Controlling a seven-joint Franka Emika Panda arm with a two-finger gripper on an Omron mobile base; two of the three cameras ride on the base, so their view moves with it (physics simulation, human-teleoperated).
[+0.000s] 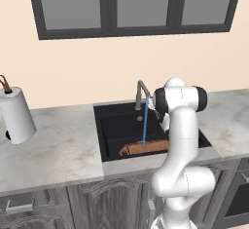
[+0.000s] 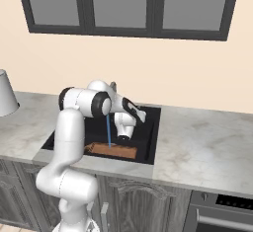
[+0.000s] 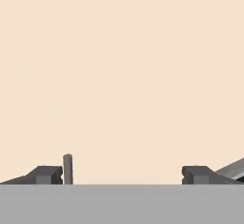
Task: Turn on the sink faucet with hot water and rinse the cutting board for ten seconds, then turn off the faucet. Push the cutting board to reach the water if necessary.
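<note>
From my station I see the slim brushed grey metal faucet (image 1: pixel 141 92) standing at the back rim of the large matte black rectangular sink (image 1: pixel 112 125), which is set in the pale marble counter (image 1: pixel 58 150). A thin straight light-blue stream of water (image 1: pixel 145 121) falls from its bent spout and lands on the flat orange-brown wooden cutting board (image 1: pixel 143 148). The board lies on the basin floor along the front wall, its rounded handle end pointing left in the left base view. In the right base view the stream (image 2: pixel 108 130) meets the board (image 2: pixel 112 150) near its middle.

The white arm bends over the basin with its wrist down near the faucet. In the hand view the end effector (image 3: pixel 122 174) points at the plain cream wall, its two dark fingertips (image 3: pixel 46 174) standing wide apart with nothing between them. A short grey upright rod, apparently part of the faucet, shows just inside the left tip.

A white cylindrical paper towel roll (image 1: pixel 17 115) stands on the counter well to the left of the sink, below and to the left of a dark-framed window (image 1: pixel 131 4).
</note>
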